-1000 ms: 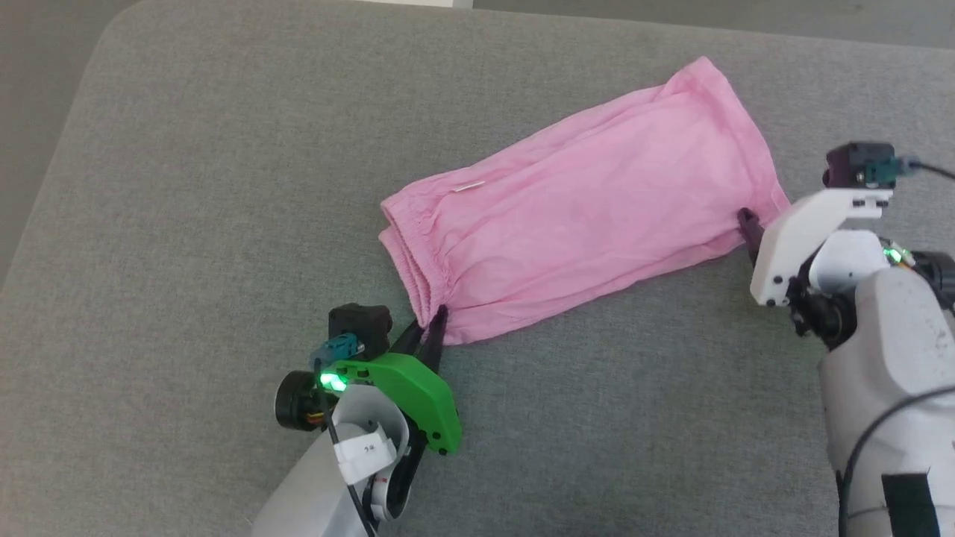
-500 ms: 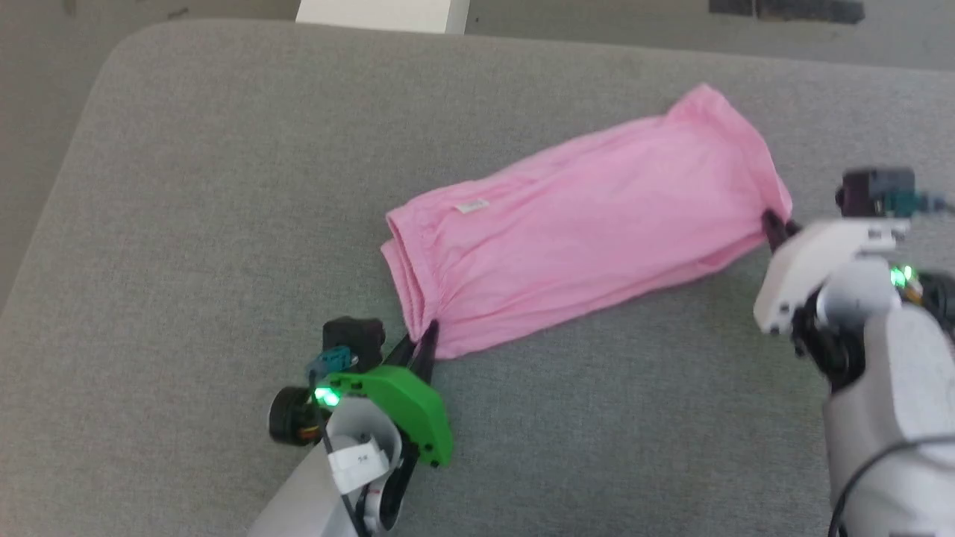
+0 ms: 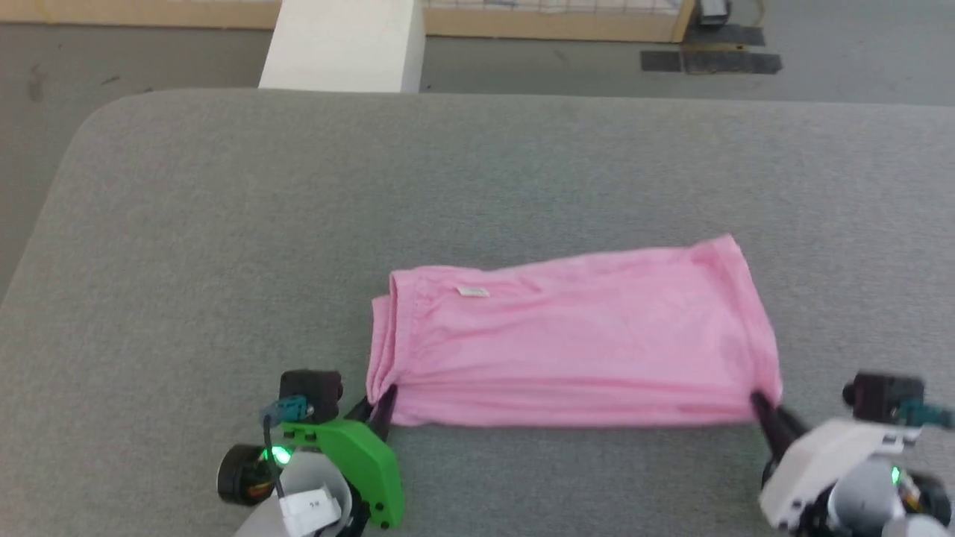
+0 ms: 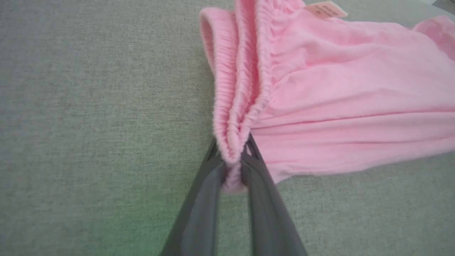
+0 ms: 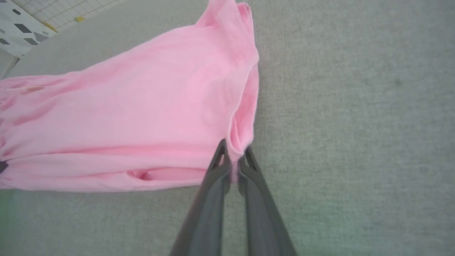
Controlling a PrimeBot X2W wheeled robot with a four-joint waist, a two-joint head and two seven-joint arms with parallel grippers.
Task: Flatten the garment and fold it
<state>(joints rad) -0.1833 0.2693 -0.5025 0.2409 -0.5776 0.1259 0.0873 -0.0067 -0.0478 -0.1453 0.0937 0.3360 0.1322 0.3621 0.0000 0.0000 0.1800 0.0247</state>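
The pink garment [image 3: 574, 335] lies stretched sideways on the grey padded surface [image 3: 224, 224], waistband at the left, hemmed end at the right, a small white label [image 3: 471, 291] on top. My left gripper [image 3: 382, 399] is shut on the near corner of the gathered waistband [image 4: 236, 106]. The right gripper [image 3: 761, 406] is shut on the near corner of the hem [image 5: 245, 117]. Along the near edge the fabric is pulled taut into long folds between the two grips. In the wrist views each pair of fingers pinches a bunch of pink cloth.
Grey floor lies beyond the surface's far edge, with a white block [image 3: 339, 45] and a wooden frame [image 3: 552, 22] standing on it. Bare grey padding surrounds the garment on every side.
The head camera has tilted up, showing the floor beyond. Both grippers have drawn the garment nearer and turned it from slanted to level across the view, the left still holding its corner, the right now shut on the other.
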